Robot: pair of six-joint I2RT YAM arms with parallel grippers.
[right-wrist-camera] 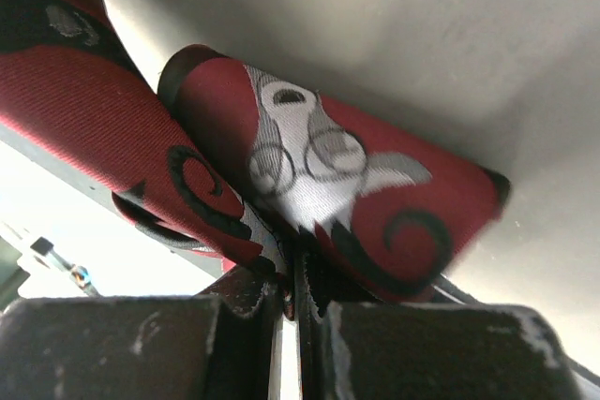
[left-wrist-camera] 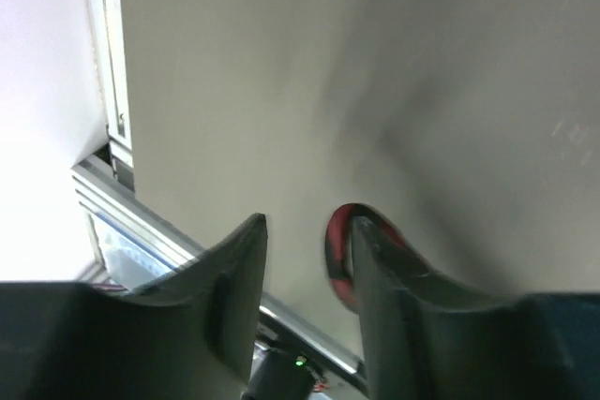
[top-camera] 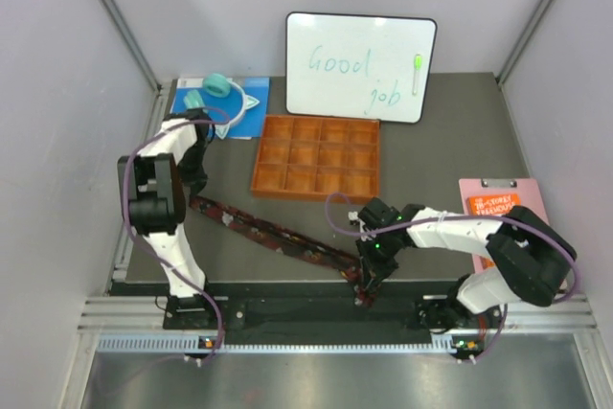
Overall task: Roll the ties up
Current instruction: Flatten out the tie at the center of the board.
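**Operator:** Where is the tie?

**Arm:** The tie (top-camera: pixel 278 237) lies flat on the table (top-camera: pixel 450 141). It runs on a diagonal from my left gripper (top-camera: pixel 198 191) at the far left down to my right gripper (top-camera: pixel 370 280) near the front edge. None of it is in the orange tray (top-camera: pixel 314 195) yet.

**Operator:** What are your right fingers doing?

**Arm:** They are pressed together, pinching the tie's end. My right wrist camera shows the fabric folded over into a first fat turn just above the pinch, red with a white figure on it. I think I hold it there so the turn cannot spring open while the roll gets started.

**Operator:** And the left?

**Arm:** My left fingers (left-wrist-camera: pixel 234 269) stand spread. A curl of red cloth lies below the tip of one finger, partly hidden by it, but nothing is squeezed between them. I judge that end lies loose, so the strip can feed toward the roll rather than being held taut.

**Operator:** Room to work?

**Arm:** It is tight on the near side, because the pinch sits right at the table's front edge. I should roll away from the edge, up the diagonal, where the table is bare. The tray lies just beyond the middle of the strip, near it but not touching. The clipboard (top-camera: pixel 498 203) is well off to the right.
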